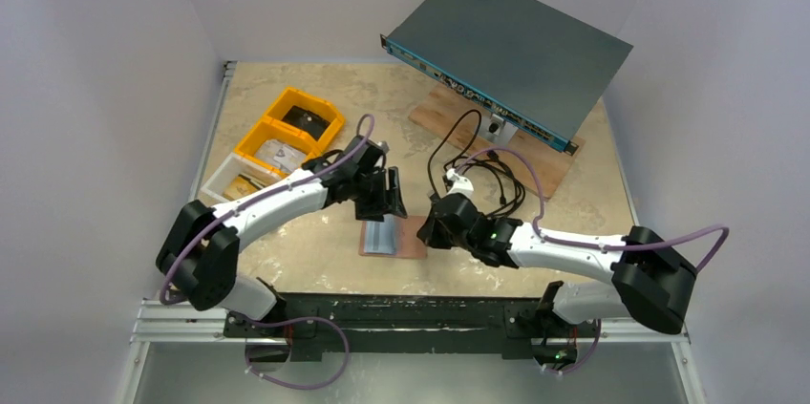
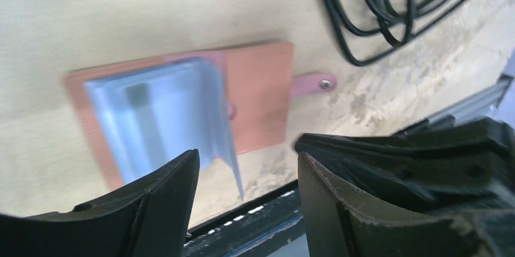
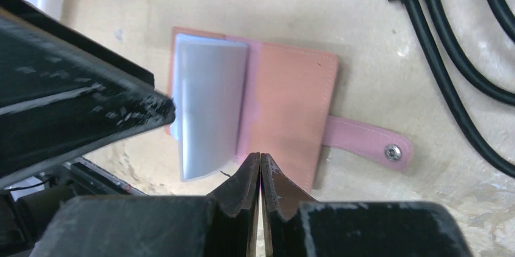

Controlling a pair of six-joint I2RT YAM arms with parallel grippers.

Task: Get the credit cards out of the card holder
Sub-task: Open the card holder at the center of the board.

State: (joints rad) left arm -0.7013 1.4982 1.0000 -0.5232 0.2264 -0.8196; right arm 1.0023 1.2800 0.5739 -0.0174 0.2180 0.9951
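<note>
The card holder (image 1: pixel 409 237) lies open and flat on the table, tan-pink, with its snap strap (image 3: pixel 393 152) pointing right. Pale blue-grey plastic card sleeves sit on its left half and one edge lifts up from it in the left wrist view (image 2: pixel 158 117). No dark card shows. My left gripper (image 1: pixel 382 196) is open and hovers just above the sleeves (image 3: pixel 209 105), with nothing between its fingers (image 2: pixel 246 160). My right gripper (image 1: pixel 430 232) is shut, its tips (image 3: pixel 260 157) at the holder's right edge. The holder also shows in the left wrist view (image 2: pixel 261 93).
Black cables (image 1: pixel 478 175) lie coiled just behind the right gripper. A grey rack unit (image 1: pixel 506 51) rests on a wooden board at the back. Yellow bins (image 1: pixel 287 132) and a white bin (image 1: pixel 229 180) stand at the left. The table's front rail (image 1: pixel 401 313) is close in front of the holder.
</note>
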